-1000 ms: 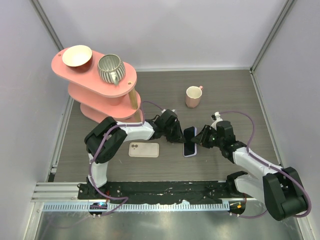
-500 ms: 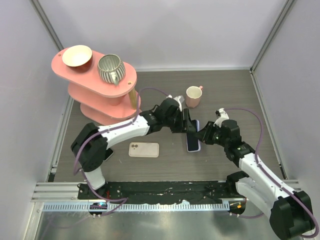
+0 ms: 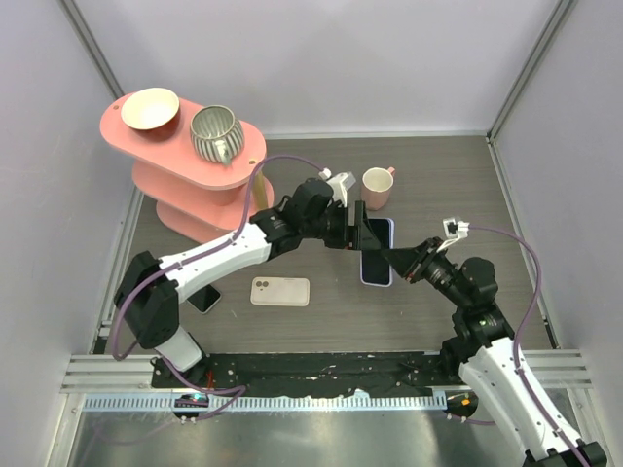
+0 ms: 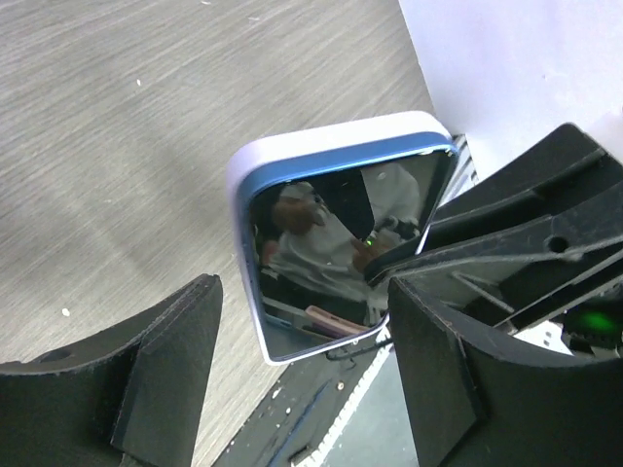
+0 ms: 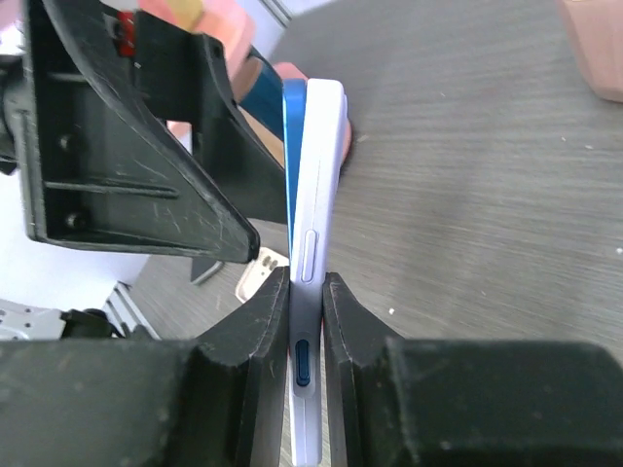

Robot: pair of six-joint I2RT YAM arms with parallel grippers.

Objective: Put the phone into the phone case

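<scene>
From above, we see a grey wood-grain table (image 3: 458,185) closed in by plain white walls (image 3: 389,58), with a metal rail (image 3: 292,404) along its near edge. The phone (image 3: 378,255) is held up off the table near the middle, screen up. The right gripper (image 3: 401,263) is clamped on its lower right edge. The left gripper (image 3: 362,233) sits at its upper left side. The phone case (image 3: 280,291), pale lilac, is around the phone. Another phone, beige, lies flat on the table to the left of the phone and well apart from it. A third, dark phone (image 3: 204,299) lies further left, partly under the left arm. A pink three-tier shelf (image 3: 175,185) stands in the far left corner, carrying a bowl (image 3: 150,109) and a ribbed silver pot (image 3: 216,133). A pink mug (image 3: 377,188) stands just behind the grippers.

From the left wrist, we see the phone's (image 4: 341,224) dark screen, rimmed in blue and pale lilac, facing the camera above the wood grain. The left gripper's (image 4: 302,292) fingers (image 4: 165,360) are spread wide and hold nothing.

From the right wrist, we see the phone (image 5: 316,175) edge-on and upright, pinched at its lower end between the right gripper's (image 5: 307,282) two pads. One black finger (image 5: 127,165) of the left gripper stands beside the screen face. A corner of the beige phone shows on the table beyond.
</scene>
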